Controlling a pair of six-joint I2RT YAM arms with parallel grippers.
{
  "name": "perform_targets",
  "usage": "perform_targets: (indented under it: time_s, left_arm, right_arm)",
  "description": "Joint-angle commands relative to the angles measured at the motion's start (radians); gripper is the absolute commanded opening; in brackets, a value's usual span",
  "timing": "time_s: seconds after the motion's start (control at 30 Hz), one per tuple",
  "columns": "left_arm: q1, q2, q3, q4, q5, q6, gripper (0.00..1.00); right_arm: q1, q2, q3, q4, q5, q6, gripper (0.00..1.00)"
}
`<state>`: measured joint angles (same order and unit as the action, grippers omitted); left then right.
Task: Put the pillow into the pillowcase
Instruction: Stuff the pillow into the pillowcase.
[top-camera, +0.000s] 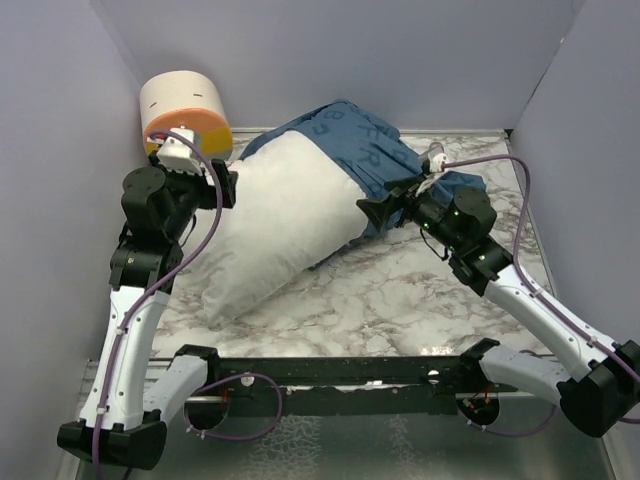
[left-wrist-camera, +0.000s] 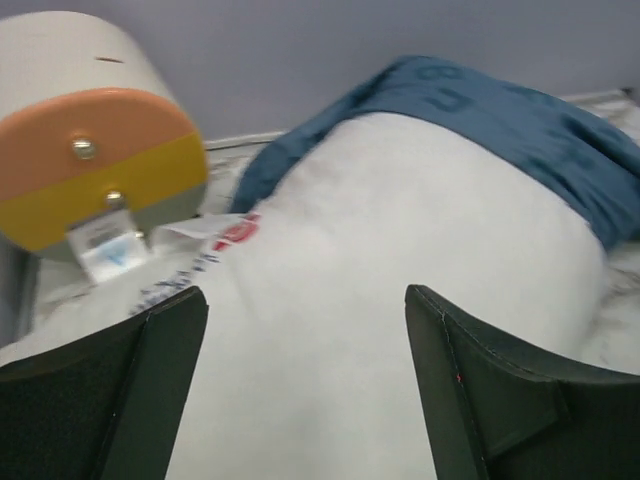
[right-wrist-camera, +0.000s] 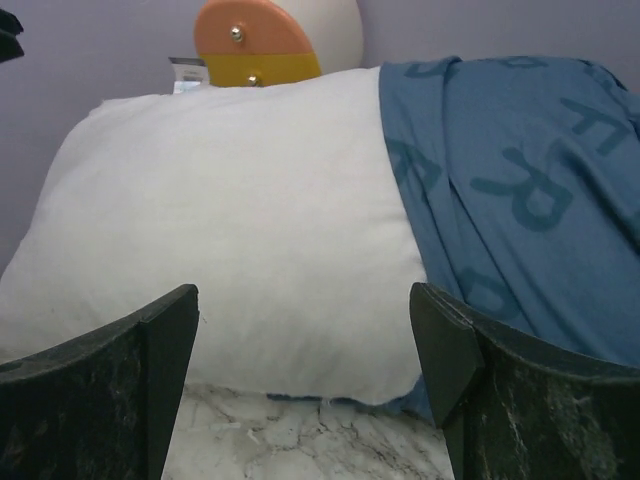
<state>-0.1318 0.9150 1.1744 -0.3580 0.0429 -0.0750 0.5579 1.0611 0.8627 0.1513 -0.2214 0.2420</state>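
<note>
The white pillow (top-camera: 280, 220) lies slantwise on the marble table, its far right end inside the blue pillowcase (top-camera: 370, 140) with darker blue letters. My left gripper (top-camera: 228, 188) is at the pillow's upper left side, open, with the white fabric (left-wrist-camera: 400, 220) and its printed label below the gap and nothing held. My right gripper (top-camera: 378, 215) is at the pillow's right edge, beside the pillowcase's hem. It is also open, facing the pillow (right-wrist-camera: 230, 220) and the pillowcase (right-wrist-camera: 520, 190). The pillowcase (left-wrist-camera: 500, 110) covers only the far end.
A white cylinder with an orange and yellow face (top-camera: 183, 110) stands in the back left corner, close to the left arm. Grey walls close in the table (top-camera: 400, 300) on three sides. A black frame bar (top-camera: 340, 370) runs along the near edge.
</note>
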Motion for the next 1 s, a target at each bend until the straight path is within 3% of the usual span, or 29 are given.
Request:
perform_targets:
  time_s: [0.0, 0.07, 0.2, 0.3, 0.4, 0.5, 0.63, 0.8, 0.87, 0.9, 0.93, 0.97]
  left_arm:
    - [-0.018, -0.035, -0.073, 0.025, 0.476, -0.149, 0.8]
    - [-0.087, -0.055, -0.121, 0.045, 0.48, -0.133, 0.8]
    - [-0.354, -0.084, -0.195, 0.041, 0.259, 0.01, 0.82]
    - [-0.567, -0.027, -0.198, 0.006, 0.03, 0.112, 0.84]
    - [-0.747, 0.07, -0.183, -0.021, -0.305, 0.23, 0.9]
    - [-0.796, 0.191, -0.151, -0.045, -0.509, 0.307, 0.93]
    - [-0.797, 0.343, -0.127, -0.05, -0.677, 0.399, 0.95]
    - [-0.764, 0.462, -0.131, -0.015, -0.734, 0.495, 0.95]
    - [-0.734, 0.48, -0.14, 0.007, -0.682, 0.501, 0.89]
    - [-0.717, 0.486, -0.146, 0.015, -0.637, 0.501, 0.81]
    - [-0.695, 0.49, -0.152, 0.027, -0.585, 0.495, 0.66]
    - [-0.673, 0.491, -0.153, 0.03, -0.534, 0.489, 0.44]
  right_arm:
    - [-0.012, -0.075, -0.069, 0.011, -0.017, 0.022, 0.88]
    - [-0.02, -0.112, -0.125, 0.021, -0.012, 0.051, 0.88]
    - [-0.047, -0.166, -0.237, 0.026, 0.018, 0.119, 0.87]
    - [-0.078, -0.173, -0.292, 0.031, 0.031, 0.164, 0.86]
    - [-0.118, -0.159, -0.315, 0.03, 0.026, 0.19, 0.86]
    - [-0.156, -0.149, -0.329, 0.037, 0.004, 0.209, 0.85]
    - [-0.185, -0.137, -0.339, 0.045, -0.016, 0.217, 0.85]
    - [-0.195, -0.111, -0.319, 0.05, -0.02, 0.199, 0.84]
    - [-0.194, -0.081, -0.292, 0.057, -0.018, 0.177, 0.83]
    - [-0.194, -0.06, -0.274, 0.061, -0.023, 0.164, 0.83]
    - [-0.194, -0.031, -0.25, 0.064, -0.032, 0.15, 0.83]
    - [-0.194, -0.001, -0.225, 0.064, -0.045, 0.136, 0.82]
